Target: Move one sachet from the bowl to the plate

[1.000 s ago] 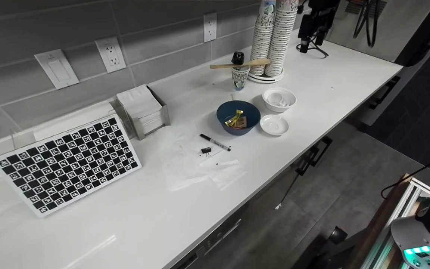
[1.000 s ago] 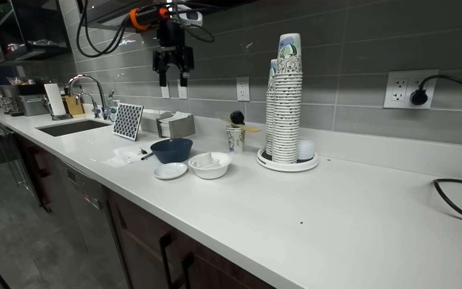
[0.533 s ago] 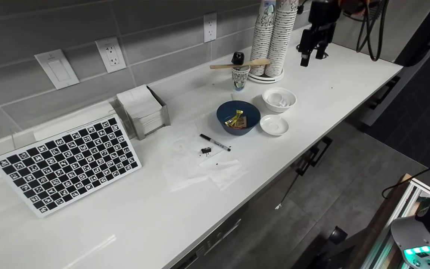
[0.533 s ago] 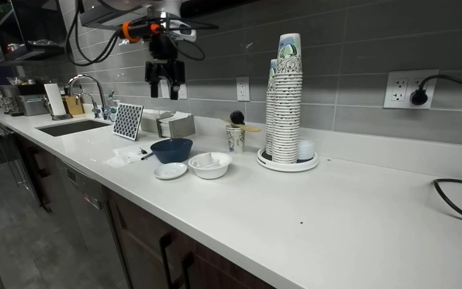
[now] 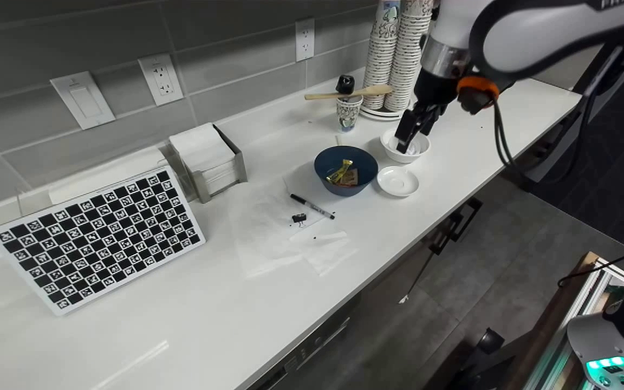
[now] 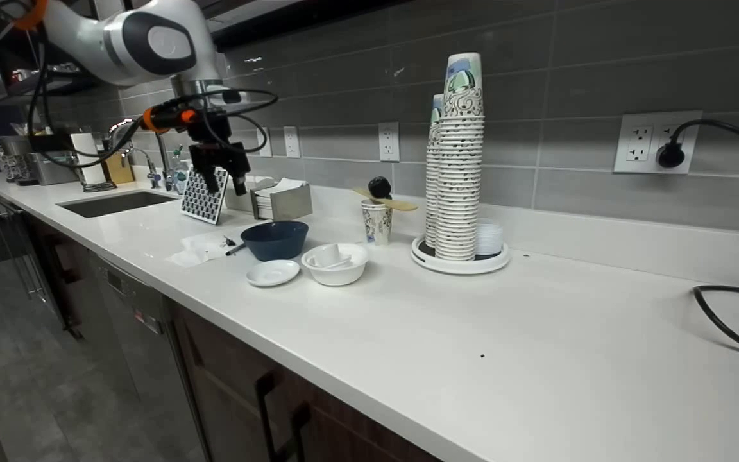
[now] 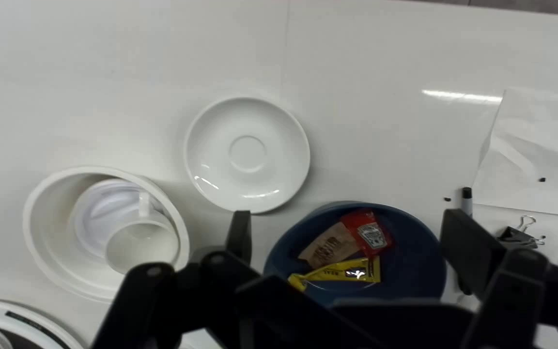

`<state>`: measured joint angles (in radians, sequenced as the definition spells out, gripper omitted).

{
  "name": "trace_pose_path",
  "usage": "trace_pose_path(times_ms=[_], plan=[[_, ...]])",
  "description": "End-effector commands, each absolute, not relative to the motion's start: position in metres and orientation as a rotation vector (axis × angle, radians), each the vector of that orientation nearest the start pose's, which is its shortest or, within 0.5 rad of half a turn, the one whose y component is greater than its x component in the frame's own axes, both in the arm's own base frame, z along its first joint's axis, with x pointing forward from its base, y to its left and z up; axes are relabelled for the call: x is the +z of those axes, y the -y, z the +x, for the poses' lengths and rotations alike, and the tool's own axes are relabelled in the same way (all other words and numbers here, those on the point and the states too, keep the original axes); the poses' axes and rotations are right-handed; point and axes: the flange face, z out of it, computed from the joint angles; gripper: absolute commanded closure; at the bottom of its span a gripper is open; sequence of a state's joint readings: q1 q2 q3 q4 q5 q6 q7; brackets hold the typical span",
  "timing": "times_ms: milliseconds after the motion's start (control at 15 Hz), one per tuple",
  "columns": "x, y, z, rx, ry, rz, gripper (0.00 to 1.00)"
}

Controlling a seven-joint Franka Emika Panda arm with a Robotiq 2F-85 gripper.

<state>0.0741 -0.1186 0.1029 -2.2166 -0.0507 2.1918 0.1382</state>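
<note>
The dark blue bowl (image 5: 367, 167) stands on the counter and also shows in an exterior view (image 6: 273, 242) and in the wrist view (image 7: 414, 257). In it lie a yellow sachet (image 7: 347, 271), a red sachet (image 7: 370, 234) and a brown sachet (image 7: 328, 246). The flat white plate (image 5: 398, 182) sits beside the bowl, also in an exterior view (image 6: 273, 273) and in the wrist view (image 7: 247, 153); it looks bare. My gripper (image 7: 347, 228) is open and empty, its fingers spread on either side of the bowl in the wrist view. It hangs above the counter in both exterior views (image 5: 414, 140) (image 6: 226, 188).
A deeper white dish (image 5: 405, 157) holding a small white cup stands beside the plate. Behind are tall paper cup stacks (image 6: 462, 186) and a cup with a wooden utensil (image 5: 348, 115). A marker (image 5: 312, 207), binder clip (image 5: 299, 218), napkin holder (image 5: 212, 162) and checkered board (image 5: 98, 238) stand nearby.
The arm has come down and moved leftward in both exterior views, bringing the gripper lower and tilting it somewhat. The gripper stays open. The bowl, sachets and plate have not moved.
</note>
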Motion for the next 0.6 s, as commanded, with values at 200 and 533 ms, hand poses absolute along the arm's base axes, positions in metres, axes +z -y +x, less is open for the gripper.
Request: trace_pose_path(times_ms=[200, 533], plan=[[0.417, -0.121, 0.500, -0.205, 0.140, -3.206, 0.00], [0.394, -0.134, 0.525, -0.235, 0.107, -3.136, 0.00]])
